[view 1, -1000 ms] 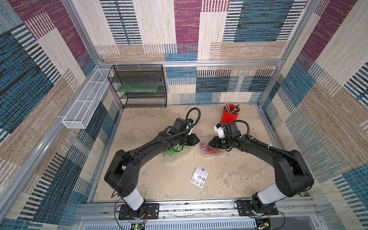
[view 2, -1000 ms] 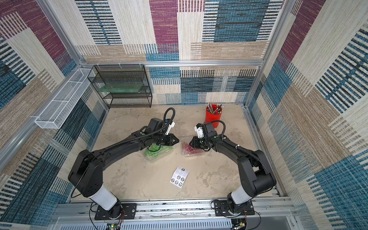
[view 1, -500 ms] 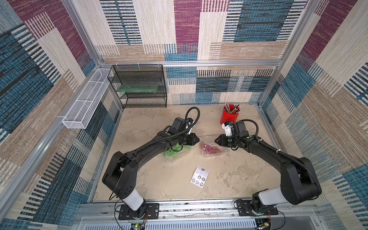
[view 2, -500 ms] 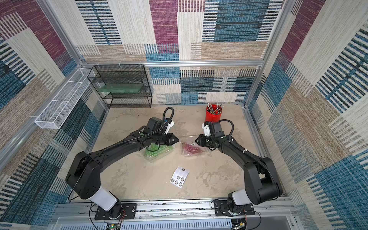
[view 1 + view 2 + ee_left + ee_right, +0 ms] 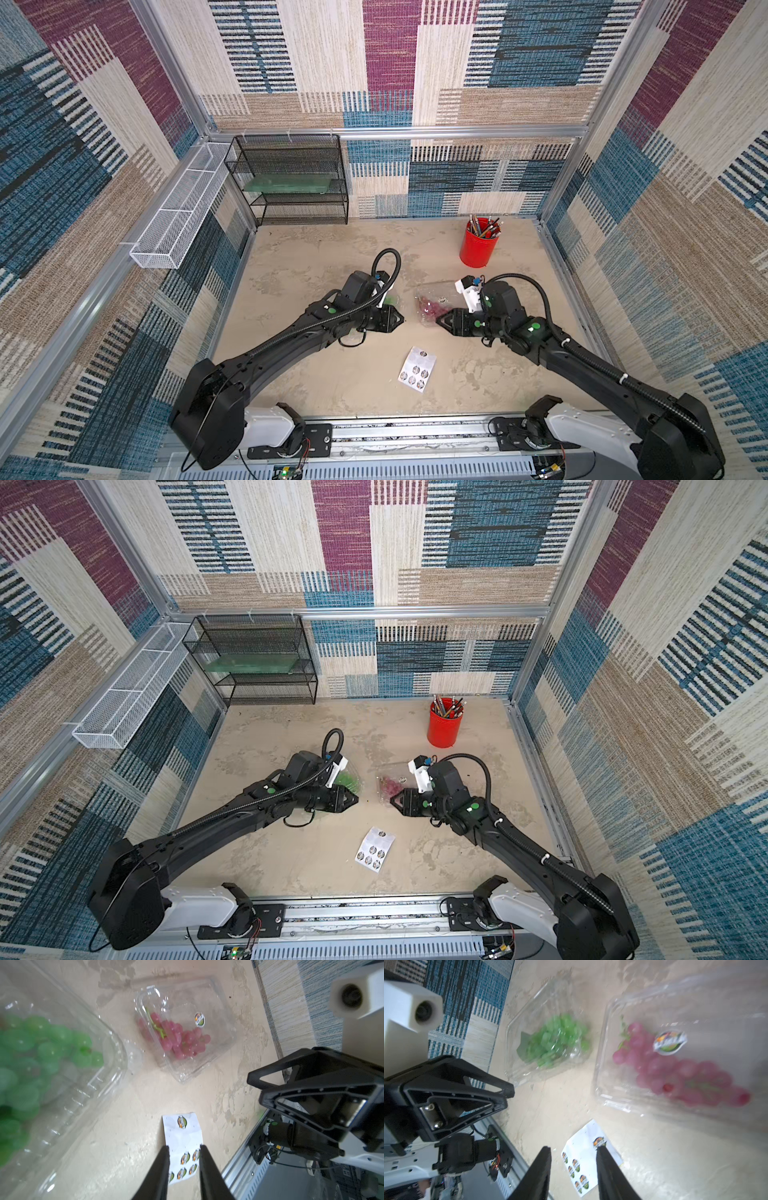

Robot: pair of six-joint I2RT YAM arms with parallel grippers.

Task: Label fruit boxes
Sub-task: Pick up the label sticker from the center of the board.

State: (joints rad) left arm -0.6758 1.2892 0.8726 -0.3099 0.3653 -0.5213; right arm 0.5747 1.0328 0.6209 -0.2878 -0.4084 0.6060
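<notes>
1. The left fingers point(image 5: 162, 1167) are being held slightly apart, the right fingers point(image 5: 608, 1167) a little wider; nothing is being gripped.
2. A round label point(image 5: 199, 1019) on the red-grape box point(image 5: 216, 1028) is being shown clearly by wrist views only; in both top views the green-grape box point(image 5: 52, 1043) is being mostly covered by the left arm point(image 5: 299, 332).
3. Both boxes are being seen on the surface point(image 5: 311, 266) beyond the sticker sheet point(image 5: 182, 1130), green leftward, red rightward.

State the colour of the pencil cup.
The pencil cup is red, clearest in a top view.
</notes>
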